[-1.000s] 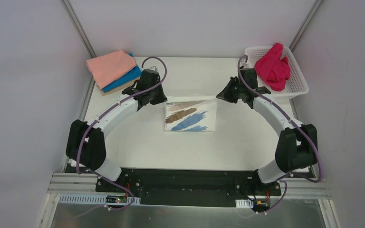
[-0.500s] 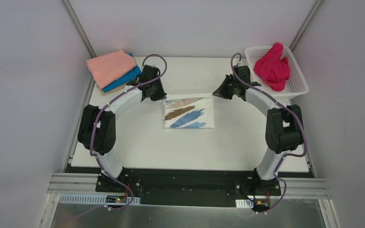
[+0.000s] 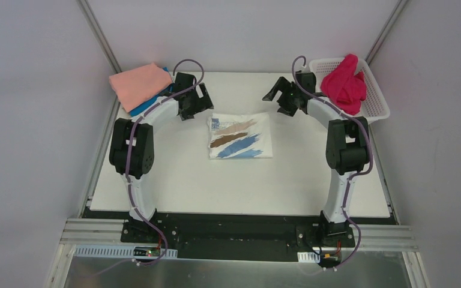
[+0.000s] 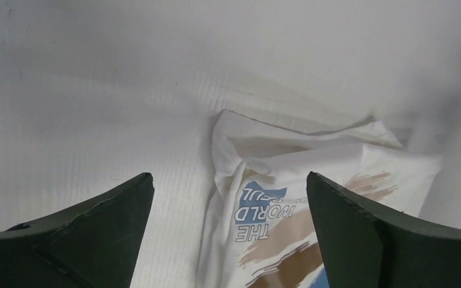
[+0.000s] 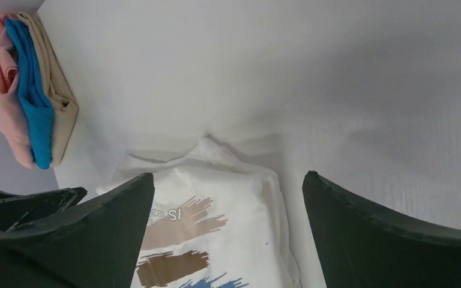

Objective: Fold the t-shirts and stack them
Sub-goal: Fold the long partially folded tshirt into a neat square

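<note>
A white t-shirt (image 3: 240, 137) printed with blue and brown brushstrokes lies folded at mid-table. My left gripper (image 3: 203, 102) hovers open just beyond its far left corner, and my right gripper (image 3: 278, 101) is open past its far right corner. In the left wrist view the open gripper (image 4: 228, 175) frames the printed tee (image 4: 288, 204), which nothing grips. The right wrist view likewise has the open gripper (image 5: 227, 174) above the tee (image 5: 216, 216). A salmon-pink tee (image 3: 138, 83) sits folded on a blue one (image 3: 159, 98) at the far left. A magenta tee (image 3: 343, 84) lies crumpled in the basket.
The white lattice basket (image 3: 377, 107) stands at the table's far right corner. The folded stack (image 5: 33, 90) rests on a tan layer near the far left edge. Metal frame posts and grey walls close in the table's sides.
Both grippers went from shut to open, letting go of the printed tee's far edge. Both arms drew in toward the far side, and the tee now lies flat, slightly farther back.
</note>
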Robot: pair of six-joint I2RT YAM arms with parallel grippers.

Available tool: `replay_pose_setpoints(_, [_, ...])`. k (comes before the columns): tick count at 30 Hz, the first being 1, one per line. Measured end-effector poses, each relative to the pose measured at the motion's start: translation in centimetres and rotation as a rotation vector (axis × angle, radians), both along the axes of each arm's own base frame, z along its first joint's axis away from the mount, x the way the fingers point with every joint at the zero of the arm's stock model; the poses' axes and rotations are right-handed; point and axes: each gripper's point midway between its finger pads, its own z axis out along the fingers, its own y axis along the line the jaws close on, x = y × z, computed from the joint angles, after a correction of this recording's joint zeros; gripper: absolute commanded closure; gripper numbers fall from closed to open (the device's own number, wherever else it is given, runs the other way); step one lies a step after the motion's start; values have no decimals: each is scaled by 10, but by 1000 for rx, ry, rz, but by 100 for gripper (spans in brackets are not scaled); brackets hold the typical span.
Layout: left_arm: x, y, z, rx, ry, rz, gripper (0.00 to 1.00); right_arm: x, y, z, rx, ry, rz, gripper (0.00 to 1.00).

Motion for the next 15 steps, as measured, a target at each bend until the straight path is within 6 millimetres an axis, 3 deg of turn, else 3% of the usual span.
replay_pose_setpoints(4, [2,1,24,-42,-43,-10,1,-4,-7,19,-6,-31,-6,1])
replay_pose_setpoints(9, [-24,-35,54,-137,-81,-158,1,-58,-3,36,55,-15,24,0])
replay_pose_setpoints(11, [-31,-55,59,-187,-87,-231,1,-69,7,42,114,-11,51,1])
replay_pose_setpoints(15, [-36,-77,48,-243,-54,-313,1,-69,28,48,212,-12,95,0])
